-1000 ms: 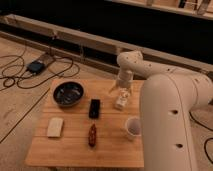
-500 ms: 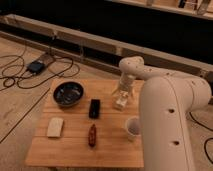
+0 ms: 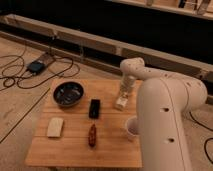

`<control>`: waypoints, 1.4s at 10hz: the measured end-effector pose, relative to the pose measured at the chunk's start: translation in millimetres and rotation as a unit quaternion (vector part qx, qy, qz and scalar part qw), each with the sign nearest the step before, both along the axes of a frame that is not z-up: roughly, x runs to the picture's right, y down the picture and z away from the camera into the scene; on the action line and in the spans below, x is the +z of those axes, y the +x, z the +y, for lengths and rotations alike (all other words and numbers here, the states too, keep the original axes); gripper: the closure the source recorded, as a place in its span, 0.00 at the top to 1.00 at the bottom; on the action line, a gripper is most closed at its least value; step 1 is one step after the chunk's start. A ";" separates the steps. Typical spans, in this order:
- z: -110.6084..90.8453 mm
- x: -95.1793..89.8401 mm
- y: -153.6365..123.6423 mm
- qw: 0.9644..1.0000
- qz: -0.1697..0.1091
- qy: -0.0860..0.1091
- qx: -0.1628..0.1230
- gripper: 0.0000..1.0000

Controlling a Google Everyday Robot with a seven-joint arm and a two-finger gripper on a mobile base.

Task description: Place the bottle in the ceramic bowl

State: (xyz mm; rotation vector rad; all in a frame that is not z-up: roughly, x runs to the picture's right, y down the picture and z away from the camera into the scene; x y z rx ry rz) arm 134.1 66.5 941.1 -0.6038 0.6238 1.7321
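Note:
A cream oblong thing lies flat on the front left of the wooden table (image 3: pixel 110 150). The ceramic bowl (image 3: pixel 68 94) is round, dark and glossy. It stands at the back left, a short way behind the cream thing. My gripper (image 3: pixel 121 103) points down over the right back part of the table, just above the boards. It is well to the right of the bowl and has the bottle between its fingers. The white arm fills the right side of the view.
A black rectangular object (image 3: pixel 94 108) lies mid-table between the bowl and the gripper. A dark red-brown oblong object (image 3: pixel 92 135) lies near the front. A white cup (image 3: pixel 131 128) stands at the right, partly behind my arm. Cables and a device (image 3: pixel 37 65) lie on the floor at left.
My gripper has sunk slightly toward the table at the right back. The bottle, the bowl and the other things have not moved.

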 end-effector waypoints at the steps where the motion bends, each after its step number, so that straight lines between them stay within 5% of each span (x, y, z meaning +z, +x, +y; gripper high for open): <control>1: -1.5 -1.0 0.9 1.000 0.001 0.000 0.000 0.26; 4: -16.4 -13.4 -4.7 1.000 -0.009 0.007 -0.004 0.02; 8: -53.7 -45.7 -55.5 0.996 -0.074 0.033 -0.038 0.00; 10: -69.4 -60.8 -88.4 0.990 -0.116 0.050 -0.065 0.00; 14: -103.3 -106.2 -168.5 0.967 -0.209 0.080 -0.119 0.00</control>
